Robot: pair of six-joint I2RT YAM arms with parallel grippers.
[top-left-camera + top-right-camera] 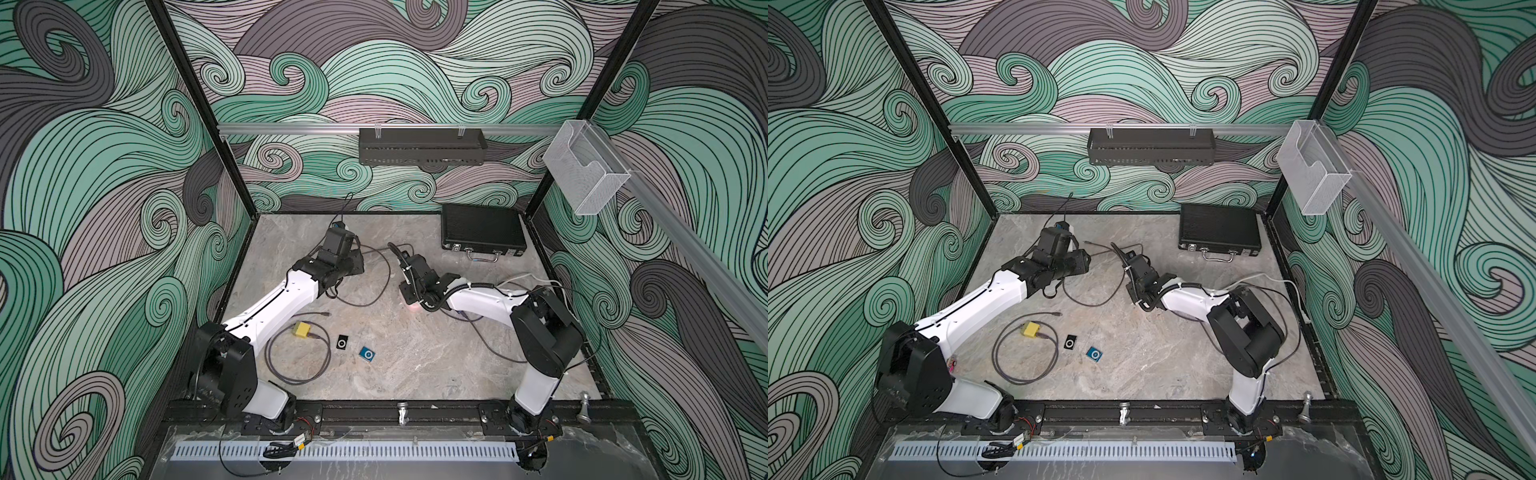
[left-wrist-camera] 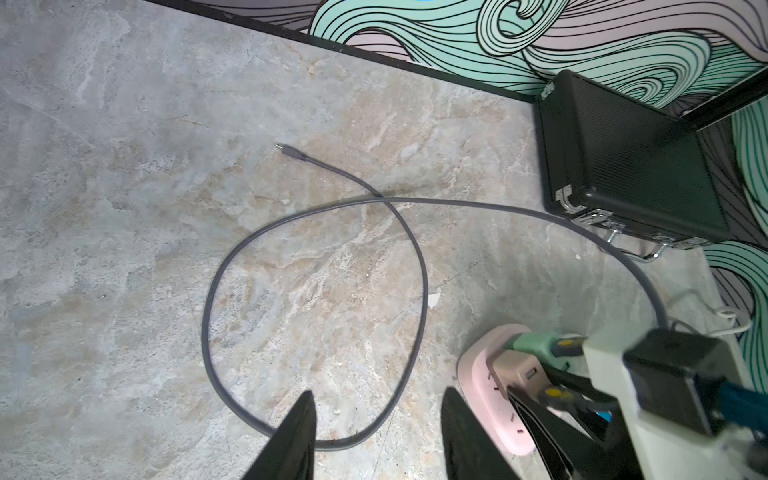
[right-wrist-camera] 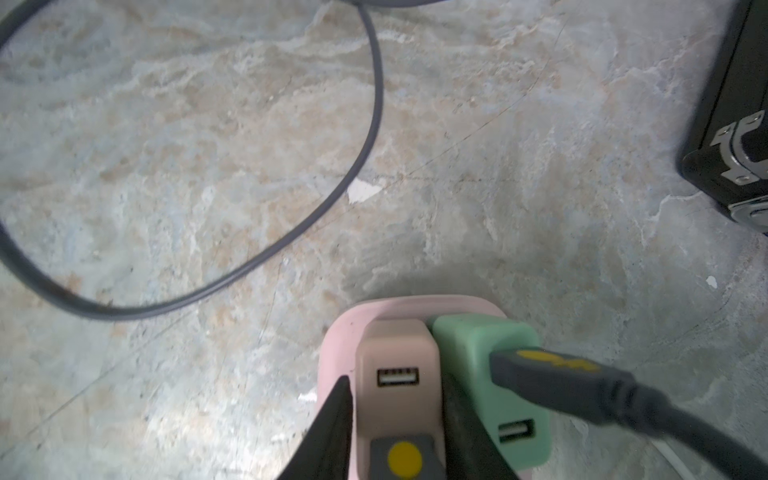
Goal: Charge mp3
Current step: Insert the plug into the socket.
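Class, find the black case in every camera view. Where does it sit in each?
Top view: black case at the table's far right corner.
Top view: same far right corner.
Left wrist: beyond the grey cable loop.
Right wrist: only its latched edge shows.
Shared landmark: the grey cable loop.

table [image 1: 415, 365]: marbled grey-beige top | far right corner: black case [image 1: 482, 226] lying flat | middle: grey cable [image 2: 424, 286] in a loose loop, pink power strip [image 3: 336, 353] near it | near left: second grey cable [image 1: 330, 353] looped beside yellow block [image 1: 302, 329] | just right of that: black mp3 player [image 1: 342, 343], blue mp3 player [image 1: 367, 354], apart
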